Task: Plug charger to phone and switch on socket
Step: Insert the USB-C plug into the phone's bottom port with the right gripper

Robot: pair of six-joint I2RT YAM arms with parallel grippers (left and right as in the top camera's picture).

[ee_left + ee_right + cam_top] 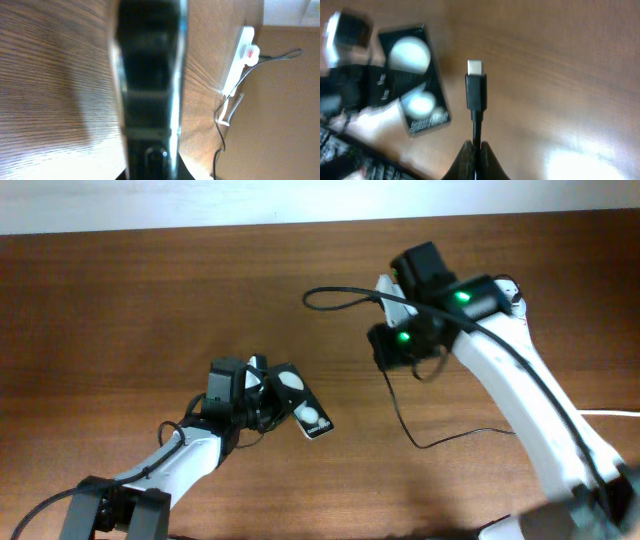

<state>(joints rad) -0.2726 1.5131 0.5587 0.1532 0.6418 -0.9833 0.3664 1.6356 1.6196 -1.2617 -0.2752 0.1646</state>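
Note:
My left gripper (262,395) is shut on the phone (303,410), a flat black rectangle with two white round patches. In the left wrist view the phone (147,85) is a dark blurred bar between the fingers (150,167). My right gripper (392,350) is shut on the charger (400,415), a thin black cable. In the right wrist view the fingers (476,150) pinch the cable just below its connector (475,85). The tip points up, to the right of the phone (415,82) and apart from it. The socket (241,55) is white with a red mark. In the overhead view the socket (505,291) is mostly hidden under my right arm.
The charger cable curves across the middle of the wooden table (120,310) and runs right, under my right arm. A thick white cord (612,413) shows at the right edge. My left gripper's body (345,65) lies just left of the phone in the right wrist view.

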